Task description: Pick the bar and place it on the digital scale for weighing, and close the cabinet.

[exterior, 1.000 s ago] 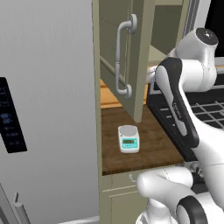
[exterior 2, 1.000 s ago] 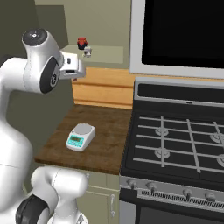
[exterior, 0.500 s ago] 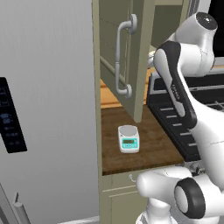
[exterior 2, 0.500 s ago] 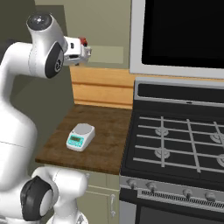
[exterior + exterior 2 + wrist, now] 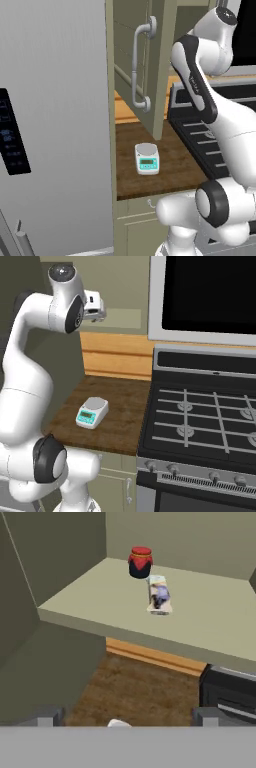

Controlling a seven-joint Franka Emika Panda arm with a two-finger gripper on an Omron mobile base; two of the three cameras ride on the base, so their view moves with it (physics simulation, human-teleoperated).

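Left base view: the cabinet (image 5: 150,65) hung above the wooden counter (image 5: 165,165) with its panelled door swung open toward the camera, and the long curved grey handle (image 5: 139,67) faced out. The digital scale (image 5: 147,158) sat on the counter below the door's lower edge, with nothing on its round plate. Its teal display panel showed small dark marks too small to read. A dark control panel (image 5: 11,132) on the grey fridge (image 5: 55,125) at left carried pale symbols, likewise unreadable. The white arm (image 5: 200,85) rose from the lower right and bent up behind the open door.

Right base view: the arm's hand (image 5: 94,306) was raised in front of the cabinet shelf, above and well apart from the scale (image 5: 92,411) on the counter. The stove (image 5: 200,426) stood just beside the counter on the right, with a dark microwave front (image 5: 210,293) above it. How wide the jaws stood could not be told from this side.

Hand view: the gripper (image 5: 125,717) had its two finger tips far apart at the bottom edges, spread wide, holding and touching nothing. The bar (image 5: 159,595) lay flat on the cabinet shelf (image 5: 90,597), well ahead of the fingers. Its wrapper bore darker patches but no legible lettering. A small dark jar with a red lid (image 5: 140,562) stood just behind the bar, seemingly at its far end.
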